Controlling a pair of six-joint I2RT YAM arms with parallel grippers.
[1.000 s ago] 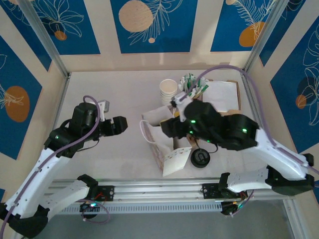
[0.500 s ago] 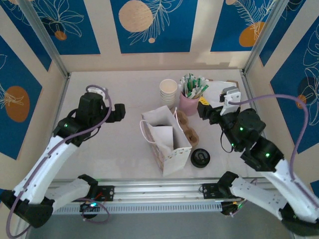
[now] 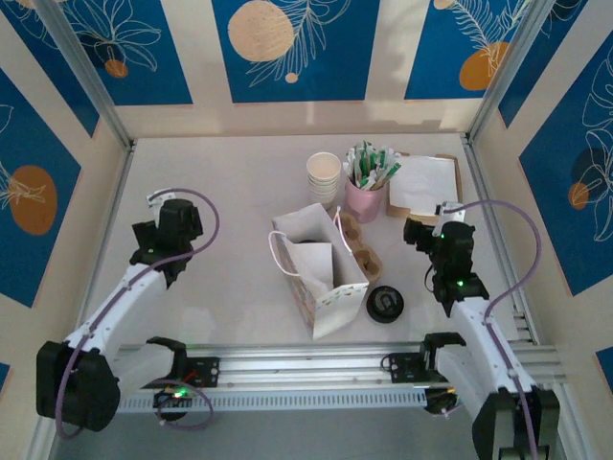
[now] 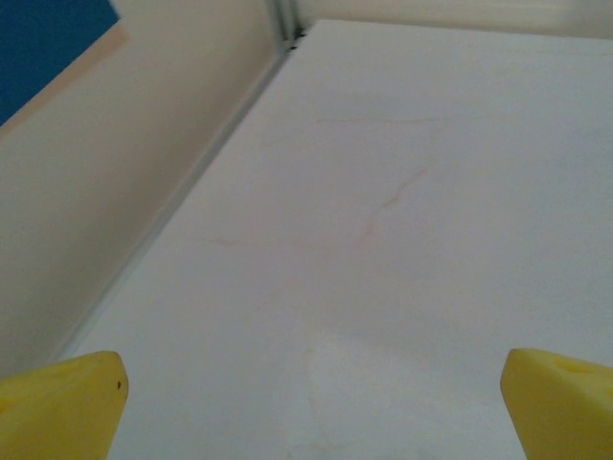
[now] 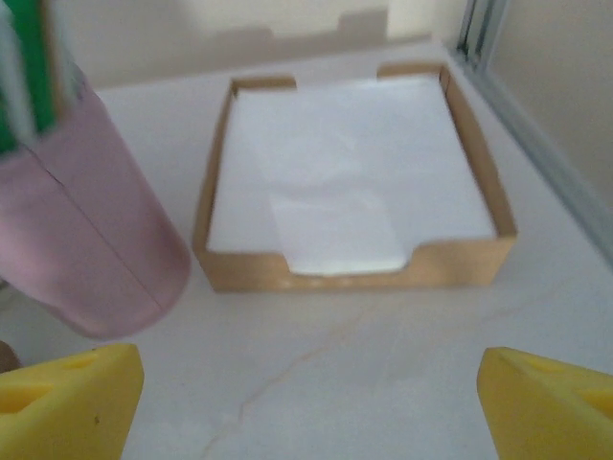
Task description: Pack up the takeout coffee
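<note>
Marbled white tabletop [image 3: 239, 172], walled in blue and cream.
- Paper bag [image 3: 321, 273]: upright, mouth open, centre of table.
- Cardboard cup carrier [image 3: 364, 251]: just beside the bag's right side.
- Black lid [image 3: 385, 304]: flat, near the bag's front corner.
- Stacked paper cups [image 3: 324, 175], pink holder [image 3: 365, 198], napkin tray [image 5: 350, 182]: behind the bag.
- Left gripper [image 4: 306, 412], right gripper [image 5: 306, 402]: fingers spread wide, empty, clear of the bag.
</note>
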